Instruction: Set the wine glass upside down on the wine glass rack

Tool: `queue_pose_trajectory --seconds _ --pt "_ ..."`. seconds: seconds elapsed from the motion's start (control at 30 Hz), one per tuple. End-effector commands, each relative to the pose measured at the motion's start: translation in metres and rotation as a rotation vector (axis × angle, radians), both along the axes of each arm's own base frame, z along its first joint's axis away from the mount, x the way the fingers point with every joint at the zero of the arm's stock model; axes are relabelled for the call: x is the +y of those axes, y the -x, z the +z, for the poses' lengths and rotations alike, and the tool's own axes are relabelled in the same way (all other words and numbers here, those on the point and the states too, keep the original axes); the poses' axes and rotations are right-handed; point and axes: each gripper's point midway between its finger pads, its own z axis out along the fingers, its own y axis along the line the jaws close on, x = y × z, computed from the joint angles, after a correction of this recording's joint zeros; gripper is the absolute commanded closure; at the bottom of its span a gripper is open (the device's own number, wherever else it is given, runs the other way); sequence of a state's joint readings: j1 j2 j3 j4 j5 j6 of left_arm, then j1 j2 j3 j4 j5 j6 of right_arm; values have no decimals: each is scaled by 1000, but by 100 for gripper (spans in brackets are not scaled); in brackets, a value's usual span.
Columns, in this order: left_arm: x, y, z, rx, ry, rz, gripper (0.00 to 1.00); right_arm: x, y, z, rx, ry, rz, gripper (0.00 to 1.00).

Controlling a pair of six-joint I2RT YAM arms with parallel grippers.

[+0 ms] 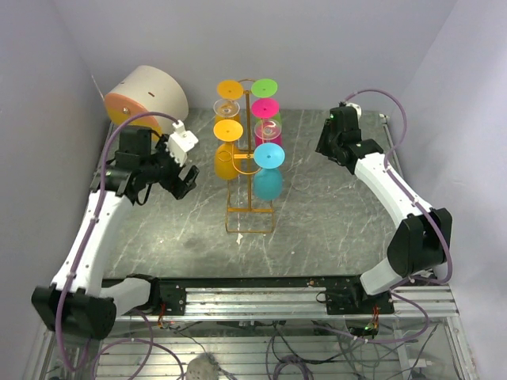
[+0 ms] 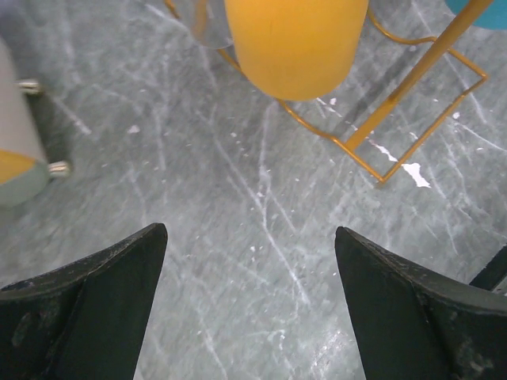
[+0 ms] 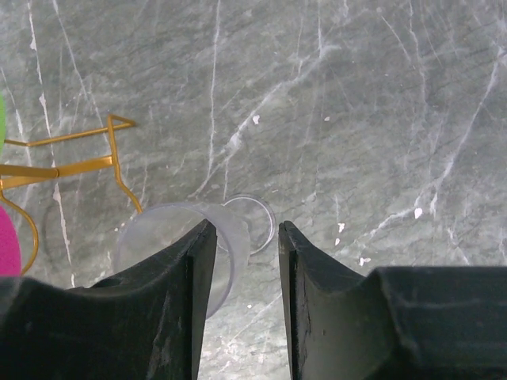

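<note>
— Grey marbled tabletop [image 1: 317, 229] from above: the wine glass rack [image 1: 250, 212] stands mid-tabletop, with coloured glasses [image 1: 268, 170] hanging on it upside down. Where are the arms?

— The left pincer [image 1: 184, 176] hovers beside the rack's left side. The right pincer [image 1: 333, 145] points down near the far right corner.

— Left wrist view?

— Its jaws are spread wide and hold nothing, with bare tabletop between them. The rack's base and an orange glass [image 2: 297, 43] lie ahead.

— And the right wrist?

— The wine glass [image 3: 166, 253] stands upright on the tabletop. It is clear, with its foot and stem between jaws that stand partly apart. I cannot see contact.

— How will it handle?

— Light, stiff and slick, and I'd judge it breakable. The stem looks the best hold: it is narrow, and gripping there leaves the foot free to slide into a ring hook, bowl down.
</note>
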State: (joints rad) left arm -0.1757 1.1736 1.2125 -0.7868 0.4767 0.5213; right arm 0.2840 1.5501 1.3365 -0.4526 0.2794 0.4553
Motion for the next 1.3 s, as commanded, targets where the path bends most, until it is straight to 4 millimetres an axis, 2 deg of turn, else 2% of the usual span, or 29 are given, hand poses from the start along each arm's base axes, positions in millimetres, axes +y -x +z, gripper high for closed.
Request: queue_pose_trajectory --seconds 0.0,0.1,0.17,0.23,0.3,0.53,0.67,1.1,1.2,1.27 --pt "33 12 6 -20 -92 162 3 1 -7 11 -5 20 31 63" --pt "54 9 11 -21 -125 316 3 1 -8 14 5 36 45 63" --pt "86 -1 25 -75 -154 529 3 0 -9 15 12 48 52 64" --pt "120 -2 41 -146 -198 736 3 0 -10 17 19 63 60 65" --pt "133 -1 48 -176 -194 835 3 0 -10 17 36 70 71 66" --pt "130 0 37 -168 -143 874 3 6 -13 19 53 53 84 74" --pt "122 2 31 -159 -164 833 3 10 -13 11 82 41 94 74" --pt "117 6 29 -167 -177 802 3 22 -14 3 119 20 123 75" --pt "118 7 25 -165 -184 807 3 23 -14 2 124 24 126 81" --pt "118 7 23 -157 -188 810 3 24 -13 5 121 25 130 93"
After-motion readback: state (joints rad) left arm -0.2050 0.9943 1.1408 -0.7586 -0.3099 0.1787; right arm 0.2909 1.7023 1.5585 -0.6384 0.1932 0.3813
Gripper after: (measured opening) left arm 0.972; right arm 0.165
